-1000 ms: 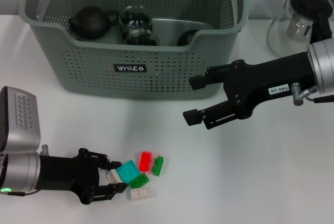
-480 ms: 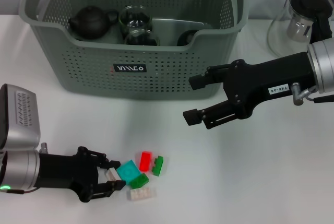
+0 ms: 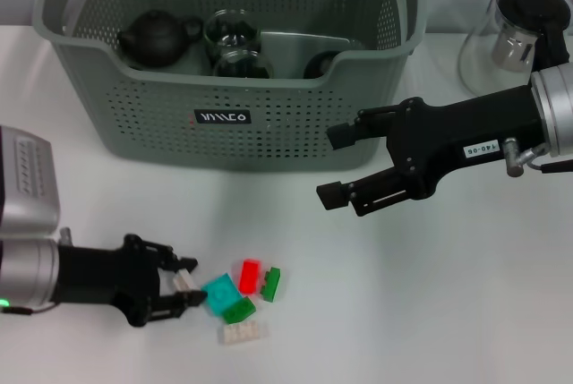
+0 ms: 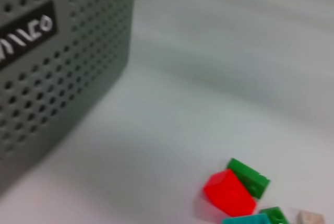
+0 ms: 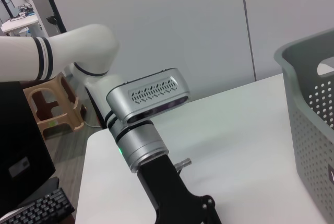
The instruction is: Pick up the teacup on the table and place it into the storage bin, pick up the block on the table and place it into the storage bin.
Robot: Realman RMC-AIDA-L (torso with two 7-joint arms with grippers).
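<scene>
The grey-green storage bin (image 3: 224,124) stands at the back of the white table; its perforated wall (image 4: 47,67) also fills one side of the left wrist view. Inside it, partly hidden by the wall, sits a small dark teacup (image 3: 320,64). Loose blocks lie near the front: red (image 3: 249,274), dark green (image 3: 270,284), teal (image 3: 219,294), another green (image 3: 238,311) and white (image 3: 243,332). My left gripper (image 3: 182,284) lies low, just left of the pile, shut on a small white block (image 3: 186,278). My right gripper (image 3: 336,165) hovers open and empty before the bin's right front corner.
A dark teapot (image 3: 157,38) and glass cups (image 3: 231,30) also sit in the bin. A glass pot with a black lid (image 3: 515,39) stands at the back right. The right wrist view shows my left arm's silver housing (image 5: 151,96) and the bin's edge (image 5: 313,104).
My left gripper has drawn back to the left, taking the small white block away from the pile. The right gripper has barely moved.
</scene>
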